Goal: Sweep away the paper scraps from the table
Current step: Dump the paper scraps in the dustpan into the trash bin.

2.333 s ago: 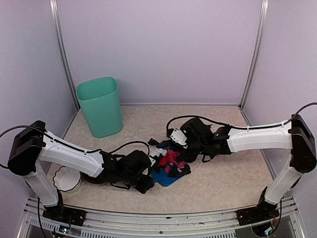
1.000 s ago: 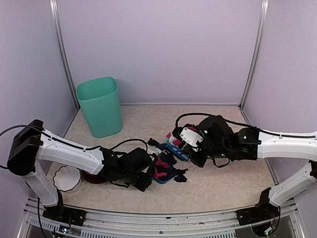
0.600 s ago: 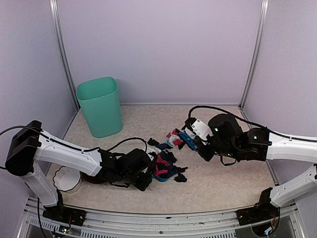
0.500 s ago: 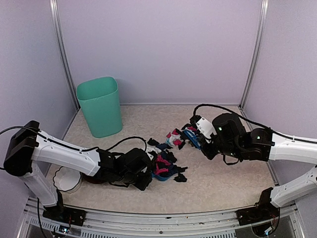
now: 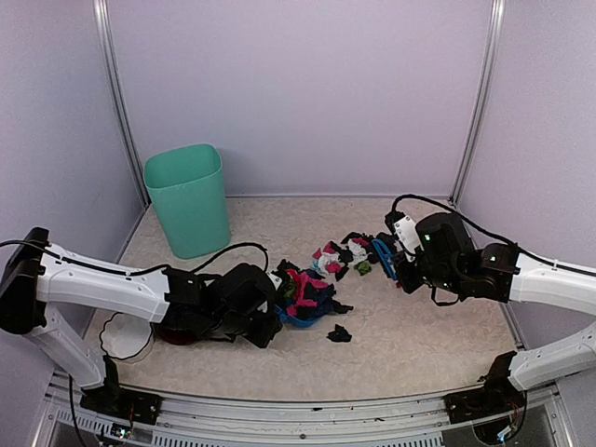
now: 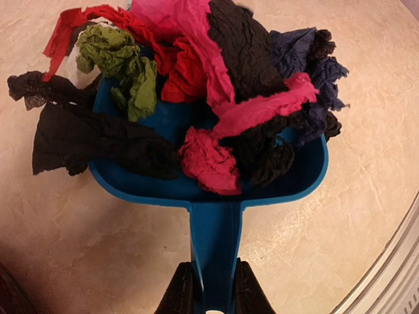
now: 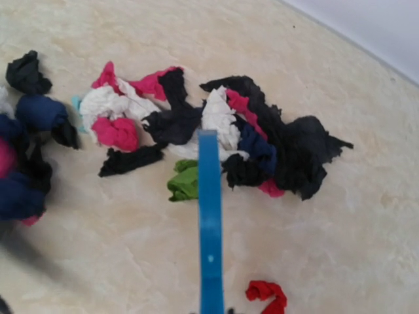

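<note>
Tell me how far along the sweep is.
Done: a heap of paper scraps fills the dustpan, its handle clamped in the left gripper. In hand: the right gripper points the brush at a loose cluster. Left: that cluster, a red scrap and a black one on the table.

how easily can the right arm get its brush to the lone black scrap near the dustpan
Probably yes, easily: the lone black scrap lies on bare table, apart from the dustpan, with nothing between it and the right gripper holding the brush.
</note>
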Motion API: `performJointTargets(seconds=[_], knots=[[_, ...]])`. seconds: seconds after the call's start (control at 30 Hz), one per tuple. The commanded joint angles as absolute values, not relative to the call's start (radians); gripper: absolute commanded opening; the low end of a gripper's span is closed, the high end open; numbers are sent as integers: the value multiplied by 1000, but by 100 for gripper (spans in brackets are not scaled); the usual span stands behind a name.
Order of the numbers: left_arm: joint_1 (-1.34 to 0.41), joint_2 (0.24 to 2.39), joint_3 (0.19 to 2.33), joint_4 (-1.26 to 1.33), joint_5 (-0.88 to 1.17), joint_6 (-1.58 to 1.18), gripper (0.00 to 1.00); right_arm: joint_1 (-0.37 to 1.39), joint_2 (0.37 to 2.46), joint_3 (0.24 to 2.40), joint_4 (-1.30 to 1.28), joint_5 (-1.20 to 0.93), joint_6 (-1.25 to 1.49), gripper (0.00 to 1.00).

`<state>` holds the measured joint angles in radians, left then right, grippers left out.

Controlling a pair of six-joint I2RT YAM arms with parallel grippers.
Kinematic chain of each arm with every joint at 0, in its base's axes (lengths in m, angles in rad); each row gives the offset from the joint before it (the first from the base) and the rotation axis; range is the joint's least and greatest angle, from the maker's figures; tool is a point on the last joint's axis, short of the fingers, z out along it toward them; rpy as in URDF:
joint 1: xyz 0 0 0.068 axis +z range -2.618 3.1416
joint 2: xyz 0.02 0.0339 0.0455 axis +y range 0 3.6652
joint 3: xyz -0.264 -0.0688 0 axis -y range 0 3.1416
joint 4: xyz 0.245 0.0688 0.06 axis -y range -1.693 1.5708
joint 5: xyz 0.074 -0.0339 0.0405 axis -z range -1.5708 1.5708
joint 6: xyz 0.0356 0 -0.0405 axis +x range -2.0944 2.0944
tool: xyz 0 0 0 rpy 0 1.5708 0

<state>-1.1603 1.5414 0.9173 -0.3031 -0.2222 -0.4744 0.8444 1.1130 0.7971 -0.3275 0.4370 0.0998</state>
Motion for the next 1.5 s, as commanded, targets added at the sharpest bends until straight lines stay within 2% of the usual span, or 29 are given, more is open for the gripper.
performJointTargets(seconds=[0.0, 0.67, 1.47], knots=[[-1140, 1483, 975, -363, -246, -477, 0, 817, 1091, 776, -293, 409, 136, 0], [-997, 1364, 1162, -577, -238, -435, 0, 789, 1077, 772, -282, 387, 154, 0], [-792, 1365, 1522, -814, -247, -306, 0, 780, 1085, 764, -249, 358, 148, 0]])
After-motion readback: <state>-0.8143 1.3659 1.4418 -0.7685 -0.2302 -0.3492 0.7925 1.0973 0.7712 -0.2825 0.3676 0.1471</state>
